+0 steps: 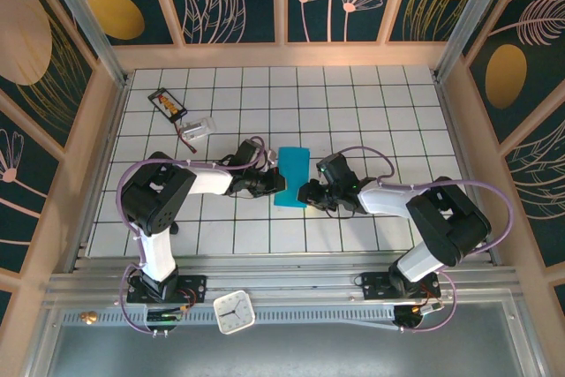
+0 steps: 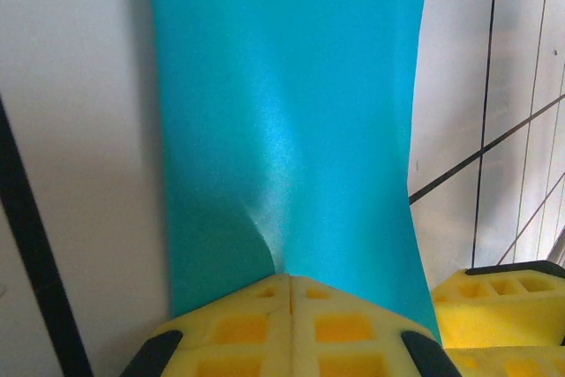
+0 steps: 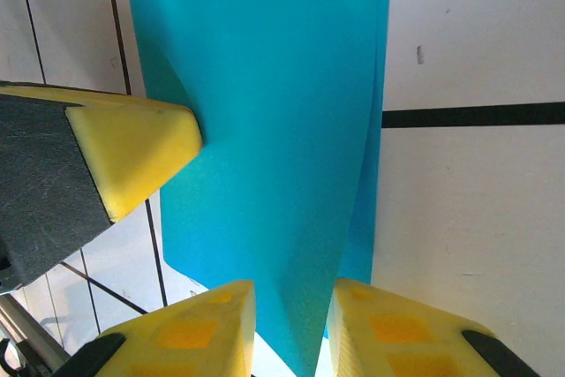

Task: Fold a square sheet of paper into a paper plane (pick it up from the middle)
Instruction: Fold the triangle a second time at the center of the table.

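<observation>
Teal sheet (image 1: 291, 174), folded to a narrow strip, sits mid-table (image 1: 371, 103). Left gripper (image 1: 282, 184) is at its near-left edge, right gripper (image 1: 306, 193) at its near-right corner. Black card (image 1: 168, 103) lies toward the far-left corner. Left wrist: pads of the left gripper (image 2: 290, 287) are pressed together on the sheet's (image 2: 291, 130) edge, and the paper is puckered there. Right wrist: right gripper (image 3: 291, 311) has its jaws apart, straddling the sheet's (image 3: 274, 130) fold, with a gap showing on one side.
</observation>
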You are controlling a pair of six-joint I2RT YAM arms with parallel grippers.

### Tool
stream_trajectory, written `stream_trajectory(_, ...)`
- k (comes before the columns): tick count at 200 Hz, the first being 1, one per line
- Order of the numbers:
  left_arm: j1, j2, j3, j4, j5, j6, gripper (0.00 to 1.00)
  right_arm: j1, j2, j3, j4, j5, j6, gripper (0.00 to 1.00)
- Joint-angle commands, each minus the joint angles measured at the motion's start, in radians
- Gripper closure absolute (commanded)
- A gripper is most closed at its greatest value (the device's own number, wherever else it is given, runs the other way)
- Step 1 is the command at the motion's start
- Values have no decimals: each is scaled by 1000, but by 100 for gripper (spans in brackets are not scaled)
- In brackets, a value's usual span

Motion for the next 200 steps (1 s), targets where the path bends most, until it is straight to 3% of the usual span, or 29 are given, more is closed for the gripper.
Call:
stream_trajectory(1, -2, 44, -22, -77, -22, 27, 100, 4, -14, -28, 35, -1, 21, 72)
stream_trajectory(118, -2, 45, -11, -101, -27, 49, 100, -82, 71, -12, 178, -57, 115, 78)
stream_trajectory(200, -2, 49, 8, -113, -26, 67, 100, -112, 124, 6, 254, -106, 126, 90)
